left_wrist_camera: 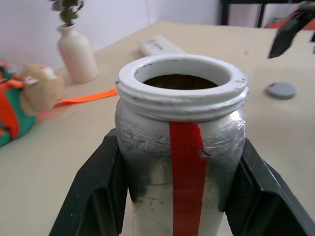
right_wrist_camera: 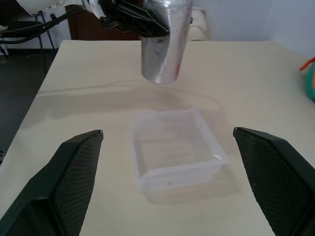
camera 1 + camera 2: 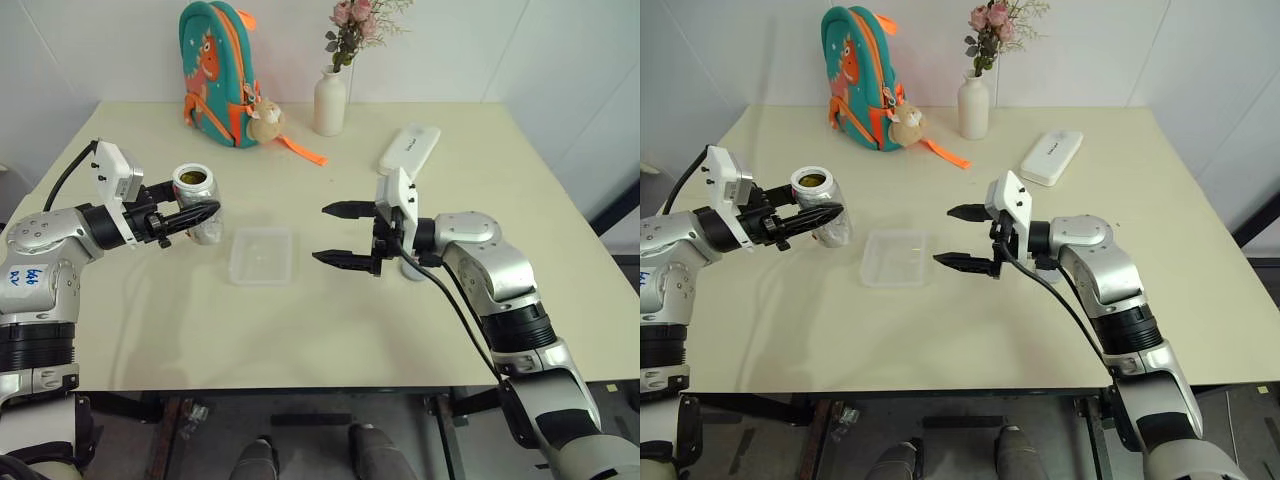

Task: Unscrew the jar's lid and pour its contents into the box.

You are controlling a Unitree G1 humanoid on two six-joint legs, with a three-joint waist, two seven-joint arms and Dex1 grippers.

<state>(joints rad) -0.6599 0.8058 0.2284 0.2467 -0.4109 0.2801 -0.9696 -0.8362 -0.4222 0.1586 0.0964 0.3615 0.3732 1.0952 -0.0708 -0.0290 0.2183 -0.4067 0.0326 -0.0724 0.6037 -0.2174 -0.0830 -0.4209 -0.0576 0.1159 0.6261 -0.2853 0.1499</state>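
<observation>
Worktop (image 3: 300, 340) is carrying the whole setup; backpack (image 3: 215, 70), vase (image 3: 330, 100) and white case (image 3: 408, 148) are sitting along the far edge, out of the way.

Box (image 3: 261, 255) is lying flat near the middle, empty as far as I can tell, between the two arms.

Left gripper (image 3: 190, 217) is clamping the jar (image 3: 198, 200) by its sides and holding it off the worktop, up and to the left of the box. Jar is sitting close to upright, long axis near vertical with a slight tilt, mouth up. Lid is already off: the white threaded rim is open and something dark is showing inside, likely the contents (image 1: 179, 81).

Right gripper (image 3: 345, 235) is hanging empty to the right of the box, jaws spread wide, pointing left toward it.

Lid (image 1: 281, 90) is lying on the worktop near the right gripper.

Judgement: unscrewing is done, pouring is what's left. Key relation: the box is lying right of and below the jar, just beside it, so the left arm is the one to carry the jar a little right over the box and tip its mouth down toward it. Risk: tipping too early is going to drop pieces on the left rim or outside it.
</observation>
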